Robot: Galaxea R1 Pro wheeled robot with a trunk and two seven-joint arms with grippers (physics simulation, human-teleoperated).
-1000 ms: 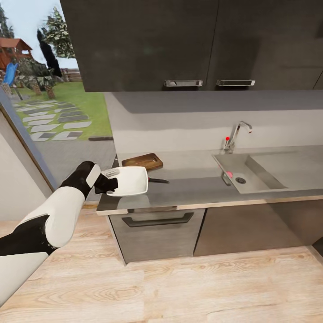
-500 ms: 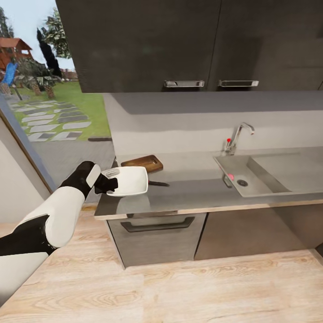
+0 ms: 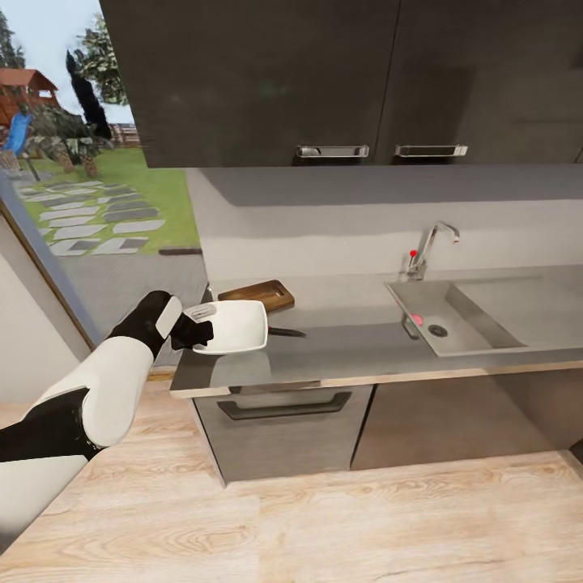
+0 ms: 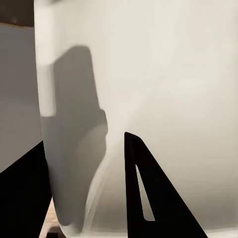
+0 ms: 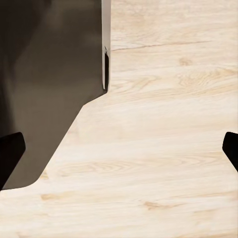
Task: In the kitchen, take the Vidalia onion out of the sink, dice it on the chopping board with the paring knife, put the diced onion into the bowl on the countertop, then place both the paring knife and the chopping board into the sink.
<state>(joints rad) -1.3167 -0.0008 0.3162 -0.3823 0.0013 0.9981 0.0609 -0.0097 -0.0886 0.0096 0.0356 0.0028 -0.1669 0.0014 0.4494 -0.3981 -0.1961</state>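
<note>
- Head view: bowl [image 3: 233, 326] at left end of countertop [image 3: 348, 340], chopping board [image 3: 257, 294] just behind it, paring knife [image 3: 286, 330] to its right; probably staged for dicing
- Sink [image 3: 453, 312] far right
- My left gripper [image 3: 197, 321] clamps the bowl's left rim
- Right gripper: fingertips spread wide, holding nothing

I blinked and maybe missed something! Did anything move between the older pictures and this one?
Hardly anything. A second ago the whole picture slid a little, because the robot's camera moved; in the last half second even that stopped. The left gripper keeps hold of the white bowl by its edge over the countertop. The chopping board, the knife and the sink stayed put.
</note>
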